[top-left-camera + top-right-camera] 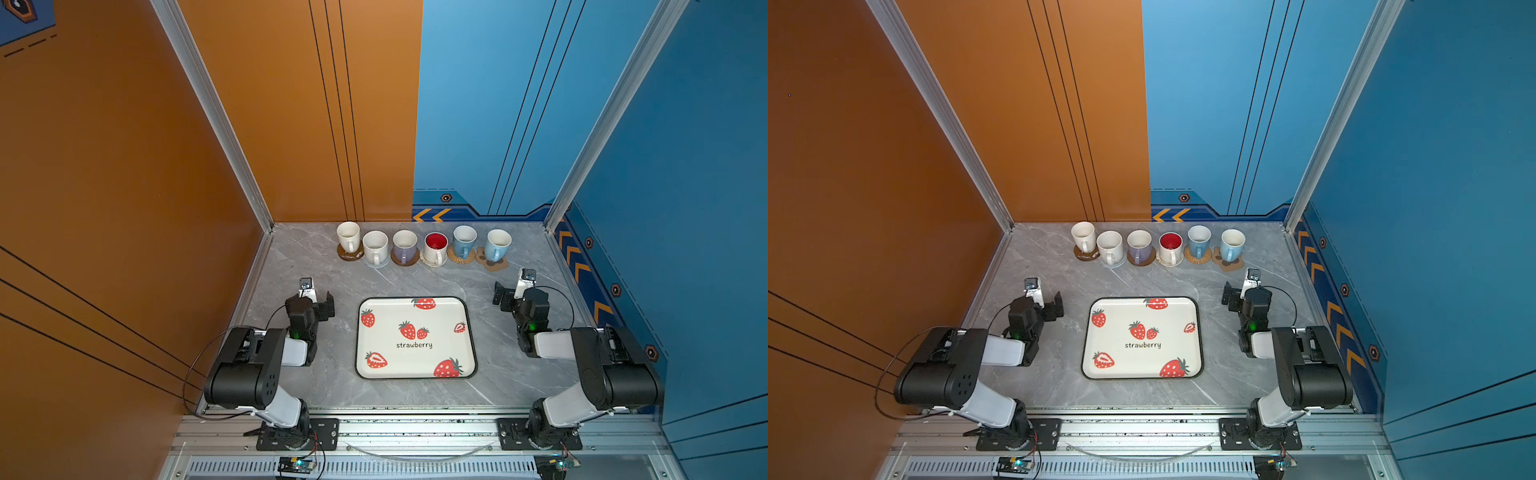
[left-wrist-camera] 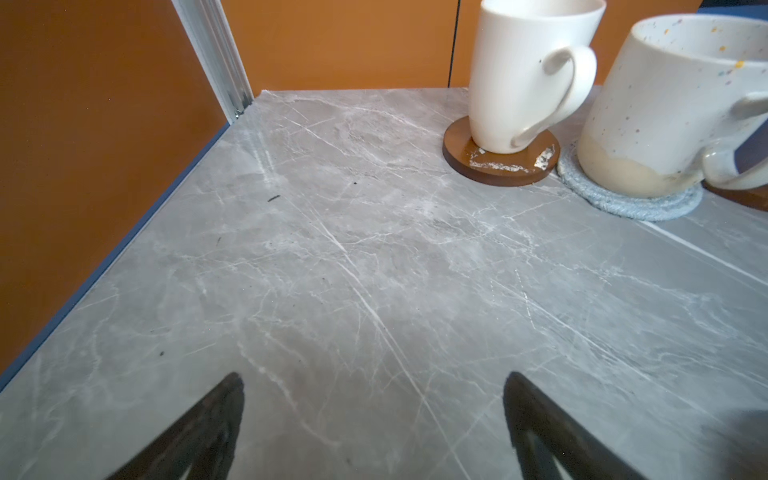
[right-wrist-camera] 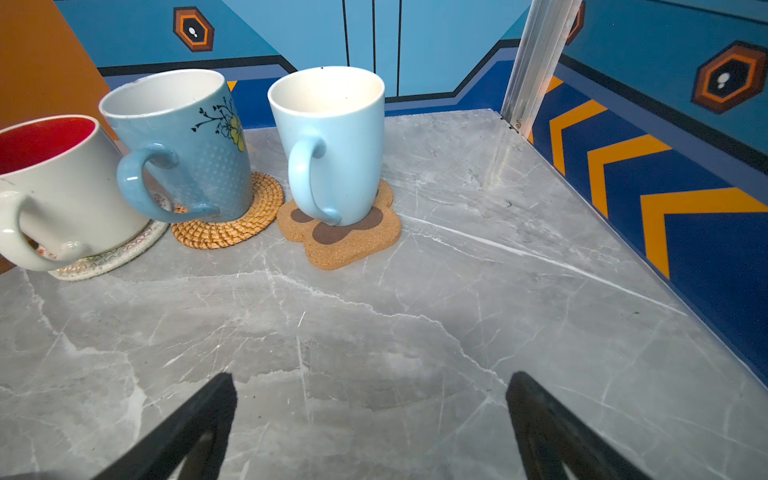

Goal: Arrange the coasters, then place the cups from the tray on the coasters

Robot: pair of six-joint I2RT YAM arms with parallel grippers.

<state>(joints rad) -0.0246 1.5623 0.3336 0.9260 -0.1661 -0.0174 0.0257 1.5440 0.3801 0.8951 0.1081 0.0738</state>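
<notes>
Top views, both: six cups stand in one row along the far edge of the bench (image 1: 328,374), each upright on its own coaster. From the far-left corner rightward:
- plain white cup (image 1: 348,236) on brown disc (image 1: 347,255)
- speckled cup (image 1: 375,246) on grey woven coaster (image 1: 383,263)
- lavender cup (image 1: 404,244) on second brown disc (image 1: 412,259)
- red-lined white cup (image 1: 435,245) on cream woven coaster (image 1: 424,258)
- flowered blue cup (image 1: 464,240) on rattan coaster (image 1: 455,257)
- plain light blue cup (image 1: 497,245) on paw-print coaster (image 1: 498,265)

Also listed:
- tray (image 1: 440,340), flat at mid-bench toward the near edge, well apart from the row
- left tool (image 2: 374,386), fingers spread wide over bare bench, between the tray and the left edge
- right tool (image 3: 370,386), fingers likewise spread wide, between the tray and the right edge
</notes>
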